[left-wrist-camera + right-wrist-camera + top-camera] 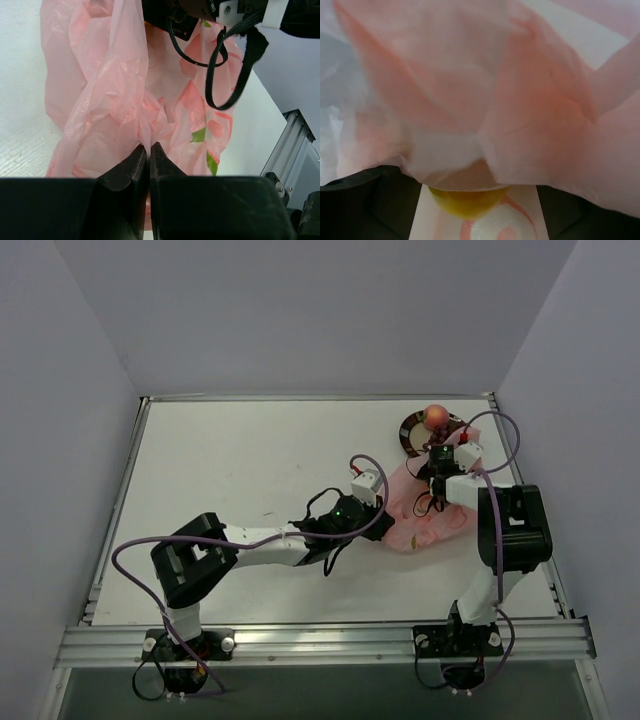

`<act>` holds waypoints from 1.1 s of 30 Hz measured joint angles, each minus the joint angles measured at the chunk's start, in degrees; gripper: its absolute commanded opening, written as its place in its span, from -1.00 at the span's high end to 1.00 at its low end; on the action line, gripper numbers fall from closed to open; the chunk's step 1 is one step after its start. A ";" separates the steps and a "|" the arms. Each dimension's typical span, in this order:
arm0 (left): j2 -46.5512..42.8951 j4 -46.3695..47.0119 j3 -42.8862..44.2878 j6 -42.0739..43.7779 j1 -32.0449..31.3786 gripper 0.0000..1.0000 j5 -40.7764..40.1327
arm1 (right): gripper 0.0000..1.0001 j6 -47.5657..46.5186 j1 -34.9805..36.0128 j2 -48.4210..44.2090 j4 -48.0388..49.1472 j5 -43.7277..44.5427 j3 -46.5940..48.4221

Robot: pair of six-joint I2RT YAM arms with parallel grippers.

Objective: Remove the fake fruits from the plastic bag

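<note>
The pink plastic bag (428, 515) lies crumpled at the right of the table. My left gripper (380, 508) is shut on a fold of its film, shown close up in the left wrist view (149, 146), where the bag (115, 100) shows green and red print. My right gripper (438, 468) reaches into the bag at its far edge. In the right wrist view the bag film (485, 90) drapes over the gripper (478, 192), whose jaws stand wide apart either side of a yellow fruit (467, 204); the fingertips are hidden. A pink-orange peach (435, 417) sits on the plate (408, 432). The grape cluster is on the plate too.
The dark-rimmed plate stands just behind the bag near the table's far right corner. The right arm's cable (225, 65) loops over the bag. The table's right edge and metal rail (295, 135) lie close beside the bag.
</note>
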 measured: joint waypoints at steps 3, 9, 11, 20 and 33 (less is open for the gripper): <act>0.00 0.07 -0.31 0.02 0.00 0.95 0.07 | 0.19 0.98 -0.59 0.79 1.36 -0.31 0.63; 0.00 -0.07 -0.76 0.02 0.00 0.95 0.20 | 0.49 1.25 -0.55 -0.33 4.35 -1.75 -1.36; 0.00 -0.09 -0.76 0.02 -0.02 0.95 0.24 | 0.49 1.03 0.09 -3.58 4.70 -2.21 -4.70; 0.00 -1.36 -0.63 1.01 0.00 0.95 -0.09 | 0.48 1.77 5.40 -31.28 0.04 -8.57 -19.10; -1.31 -5.33 -0.22 3.02 0.35 0.95 -2.54 | 0.56 7.76 10.01 -60.81 -17.94 -23.50 -27.04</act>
